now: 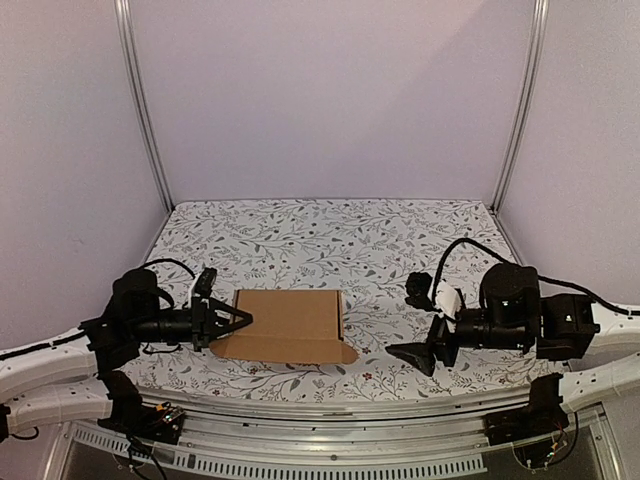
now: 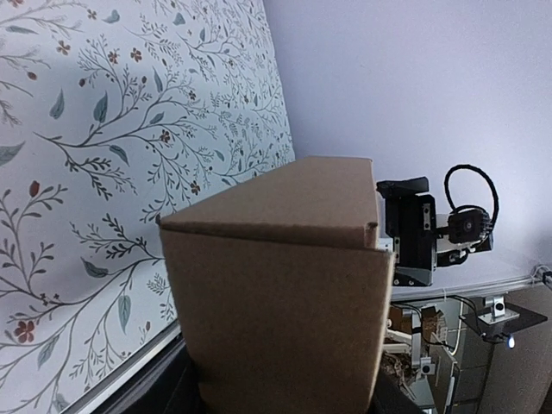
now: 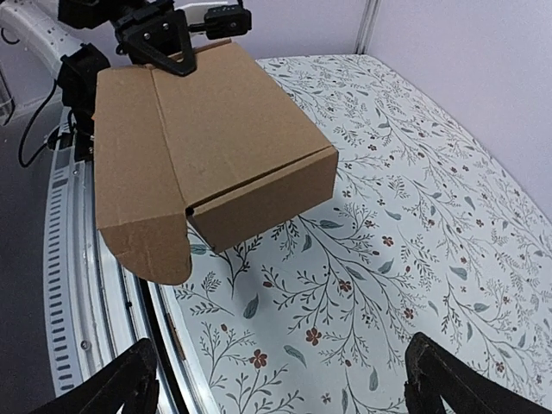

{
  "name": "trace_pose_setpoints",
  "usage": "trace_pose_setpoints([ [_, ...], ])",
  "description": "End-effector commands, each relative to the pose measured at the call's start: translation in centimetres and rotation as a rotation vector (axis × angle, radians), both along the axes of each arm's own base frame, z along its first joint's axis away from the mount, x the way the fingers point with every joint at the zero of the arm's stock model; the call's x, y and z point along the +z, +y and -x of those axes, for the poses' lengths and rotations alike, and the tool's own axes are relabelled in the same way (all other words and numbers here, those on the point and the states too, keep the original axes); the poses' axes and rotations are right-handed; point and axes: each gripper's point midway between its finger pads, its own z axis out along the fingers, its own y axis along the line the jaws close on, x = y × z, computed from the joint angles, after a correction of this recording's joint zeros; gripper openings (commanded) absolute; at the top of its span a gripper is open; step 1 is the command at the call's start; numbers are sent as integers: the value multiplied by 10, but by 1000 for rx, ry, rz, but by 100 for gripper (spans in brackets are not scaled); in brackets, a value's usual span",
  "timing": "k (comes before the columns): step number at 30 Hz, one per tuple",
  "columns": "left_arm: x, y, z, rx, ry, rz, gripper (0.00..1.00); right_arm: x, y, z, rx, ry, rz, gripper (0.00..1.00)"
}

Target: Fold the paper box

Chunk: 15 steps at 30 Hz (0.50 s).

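R fingers [image 3: 121, 384] are seen spread wide at the bottom corners of the R wrist view, nothing between them. The right gripper [image 1: 418, 322] is held high over the table [image 1: 330, 230], pointed at the paper box [image 1: 290, 320] but well apart from its R end.

The left gripper [image 1: 238, 320] is set at the box's L end, w/ one fingertip lying on the top edge there. In the L wrist view that end of the box [image 2: 276, 302] fills the lower frame; whether it is clamped can't be told.

The box is found btwn the two grippers near the front edge, already formed. One round-cornered flap is left sticking out flat along its near side.
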Motion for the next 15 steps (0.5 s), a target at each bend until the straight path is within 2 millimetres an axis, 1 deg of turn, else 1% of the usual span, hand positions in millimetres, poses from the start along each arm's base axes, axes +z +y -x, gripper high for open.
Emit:
trace_pose_setpoints([
  [1, 5, 7, 19, -97, 44, -11, 26, 12, 13, 17, 182, -297, 184, 99],
  [2, 7, 8, 21, -107, 46, -3, 26, 14, 16, 20, 218, -359, 218, 99],
  [3, 1, 10, 25, -117, 83, -14, 25, 13, 19, 22, 240, -399, 248, 99],
  [4, 1, 11, 28, -127, 93, -4, 25, 14, 22, 23, 257, -462, 285, 99],
  [6, 2, 10, 34, -151, 114, 16, 24, 4, 29, 30, 318, -597, 395, 99],
  [7, 7, 9, 35, -162, 107, 41, 24, 0, 33, 35, 354, -683, 438, 99],
  [8, 8, 9, 39, -181, 113, 54, 24, -4, 37, 36, 375, -776, 487, 99],
  [9, 9, 9, 41, -189, 121, 61, 24, -6, 40, 35, 374, -824, 512, 99],
  [12, 12, 9, 45, -210, 128, 81, 24, -6, 52, 41, 377, -967, 539, 99],
  [13, 13, 8, 47, -218, 129, 86, 24, 1, 57, 43, 355, -1022, 519, 99],
  [14, 13, 8, 48, -226, 134, 88, 24, -1, 62, 46, 353, -1083, 533, 99],
  [15, 12, 9, 50, -233, 141, 87, 24, 4, 65, 47, 324, -1120, 523, 99],
])
